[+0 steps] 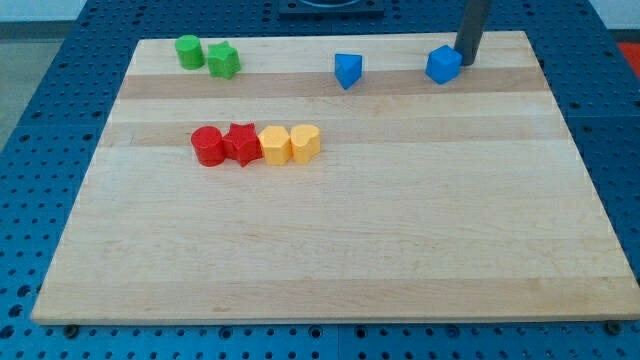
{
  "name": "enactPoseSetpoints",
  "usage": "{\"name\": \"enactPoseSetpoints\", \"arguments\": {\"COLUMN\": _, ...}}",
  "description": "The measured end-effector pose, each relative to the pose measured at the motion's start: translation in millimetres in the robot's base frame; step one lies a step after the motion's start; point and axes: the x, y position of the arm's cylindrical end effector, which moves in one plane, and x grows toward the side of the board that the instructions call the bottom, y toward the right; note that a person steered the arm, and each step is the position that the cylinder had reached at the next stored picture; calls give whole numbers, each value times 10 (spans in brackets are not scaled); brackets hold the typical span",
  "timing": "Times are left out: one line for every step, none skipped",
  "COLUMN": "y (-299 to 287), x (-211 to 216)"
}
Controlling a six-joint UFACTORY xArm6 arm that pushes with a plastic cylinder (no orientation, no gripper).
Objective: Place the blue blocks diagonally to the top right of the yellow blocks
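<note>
My tip (466,62) is down on the board at the view's top right, planted right against the right-hand side of the blue cube (443,64). No jaws here, just a straight dark rod; it grips nothing, only presses against that cube's side. The rod rises straight up and out of the view's top edge.

To the view's left of the cube, well apart, sits the second blue block (347,70), a wedge-like shape, alone on the same pale strip of the wooden board (330,250).

Down and to the view's left of that, the row: red cylinder (207,146), red star (241,144), then two yellow blocks side by side, the left yellow block (274,146) and the right yellow block (305,143), all four touching in a line. Their exact shapes I cannot make out, rounded and chunky. Both blue blocks lie above and to the view's right of the yellow pair.

Up in the view's top left corner, a green cylinder (188,51) and a green star (223,61) sit just beside each other.
</note>
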Motion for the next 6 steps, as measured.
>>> {"name": "enactPoseSetpoints", "arguments": {"y": -178, "x": 85}}
{"name": "enactPoseSetpoints", "arguments": {"y": -302, "x": 218}}
{"name": "enactPoseSetpoints", "arguments": {"y": -302, "x": 385}}
{"name": "enactPoseSetpoints", "arguments": {"y": -348, "x": 425}}
{"name": "enactPoseSetpoints", "arguments": {"y": -411, "x": 425}}
{"name": "enactPoseSetpoints", "arguments": {"y": -504, "x": 425}}
